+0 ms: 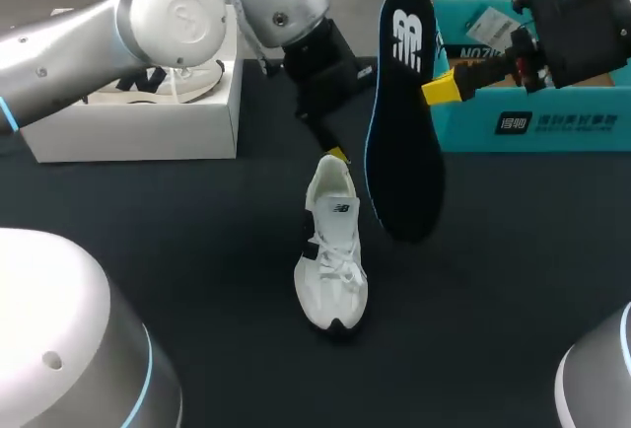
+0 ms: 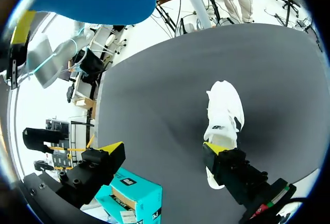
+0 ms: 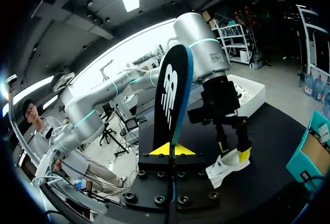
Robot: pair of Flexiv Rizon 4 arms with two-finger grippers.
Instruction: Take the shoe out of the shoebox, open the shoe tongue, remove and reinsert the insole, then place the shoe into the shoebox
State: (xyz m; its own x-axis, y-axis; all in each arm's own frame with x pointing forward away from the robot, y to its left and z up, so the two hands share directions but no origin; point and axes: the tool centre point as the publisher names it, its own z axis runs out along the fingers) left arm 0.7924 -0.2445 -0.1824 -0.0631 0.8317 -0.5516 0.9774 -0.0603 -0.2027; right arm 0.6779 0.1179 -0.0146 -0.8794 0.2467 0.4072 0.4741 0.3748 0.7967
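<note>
Bench: dark matte bench (image 1: 148,250); to my eye it has some grip, though a light shoe could slide on it if pushed.
Shoe: the white shoe (image 1: 333,250) lies in the middle of the bench, sole down, with its toe at the near end and its heel at the far end.
Insole: the dark insole (image 1: 404,122) is out of the shoe, held upright in the air just right of it, logo end up and blue underside facing left.
Right hand: my right hand (image 3: 171,150) comes in from the far right and pinches the insole by its right edge, towards the upper end.
Left hand: my left hand (image 2: 164,149) is spread wide above the shoe's heel. One yellow tip hovers well above the heel collar and the other is well apart over bare bench, so it grips nothing.
Insole handling: I judge it thin, light and floppy, so it will bend if pushed from far back. I would hold it near the heel end and feed the toe end in first.
Shoe handling: light, with a soft upper and a stiffer sole. I would brace it at the heel collar, not by the laces.
Room: a white box (image 1: 138,112) with another shoe in it is at the far left and a teal box (image 1: 532,117) at the far right, both well apart from the shoe. I cannot tell which is this shoe's box.
</note>
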